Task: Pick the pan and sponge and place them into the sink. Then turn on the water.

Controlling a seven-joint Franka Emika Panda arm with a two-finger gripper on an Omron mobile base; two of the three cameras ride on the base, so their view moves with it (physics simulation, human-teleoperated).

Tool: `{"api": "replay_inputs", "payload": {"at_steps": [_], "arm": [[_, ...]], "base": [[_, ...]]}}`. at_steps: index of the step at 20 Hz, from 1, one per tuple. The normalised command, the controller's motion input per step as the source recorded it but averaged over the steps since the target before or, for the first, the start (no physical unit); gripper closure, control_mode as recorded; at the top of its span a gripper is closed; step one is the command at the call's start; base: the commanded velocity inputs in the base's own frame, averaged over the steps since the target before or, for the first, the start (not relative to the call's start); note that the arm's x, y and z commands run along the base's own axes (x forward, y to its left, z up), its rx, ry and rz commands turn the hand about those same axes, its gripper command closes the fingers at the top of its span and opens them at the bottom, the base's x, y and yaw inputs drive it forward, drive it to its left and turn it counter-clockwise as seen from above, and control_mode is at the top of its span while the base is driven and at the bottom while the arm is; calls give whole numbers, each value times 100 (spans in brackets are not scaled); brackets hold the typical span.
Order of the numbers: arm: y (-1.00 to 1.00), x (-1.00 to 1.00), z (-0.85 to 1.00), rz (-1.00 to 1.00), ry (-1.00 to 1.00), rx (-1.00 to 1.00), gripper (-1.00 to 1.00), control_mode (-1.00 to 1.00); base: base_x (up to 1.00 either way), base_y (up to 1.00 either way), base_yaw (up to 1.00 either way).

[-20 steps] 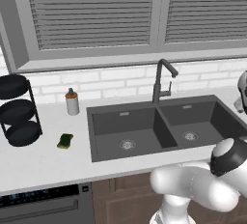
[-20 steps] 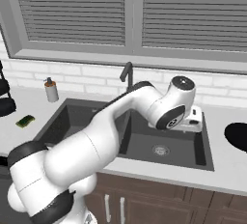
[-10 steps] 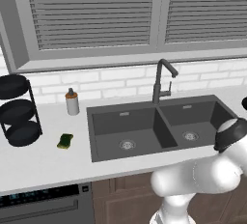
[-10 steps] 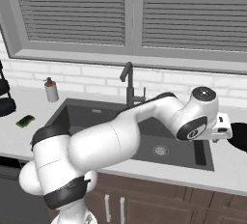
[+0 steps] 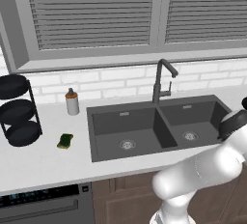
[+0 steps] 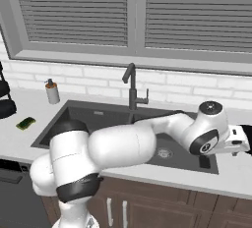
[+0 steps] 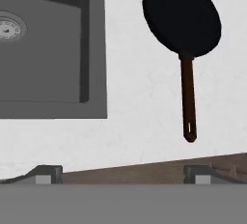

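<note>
- The white arm reaches out to the right end of the counter, and its two-finger gripper (image 7: 123, 174) hangs above the pale worktop with the jaws spread wide and nothing between them (only the two grey tips show at the bottom of the hand view).
- The small round black frying pan (image 7: 182, 18) lies flat on the white counter (image 7: 140, 107), apart from the gripper, its long thin dark brown handle (image 7: 188, 100) pointing toward the counter's front edge.
- The large dark grey double-basin sink (image 5: 154, 124) sits just beside the pan; a round metal drain (image 7: 8, 27) shows in the near basin.
- The small yellow sponge with a dark green layer (image 5: 65, 141) rests on the counter left of the sink, near a black round tiered rack (image 5: 17, 109).
- A tall dark gooseneck faucet (image 5: 161, 79) stands behind the sink divider; no stream is visible.
</note>
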Motion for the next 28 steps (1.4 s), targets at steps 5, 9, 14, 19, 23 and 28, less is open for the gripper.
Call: {"api": "replay_inputs", "payload": {"at_steps": [5,9,14,19,23,28], "arm": [[-58,0,-1,-2,6,0,-100,-100],[-65,0,0,0,6,0,-100,-100],[-50,0,-3,0,8,2,-100,-100],[-26,2,-13,0,13,8,-100,-100],[-35,0,-26,0,11,15,-100,-100],[-26,0,-29,1,1,11,-100,-100]], "base": [[0,0,0],[0,0,0],[0,0,0],[0,0,0],[0,0,0],[0,0,0]]}}
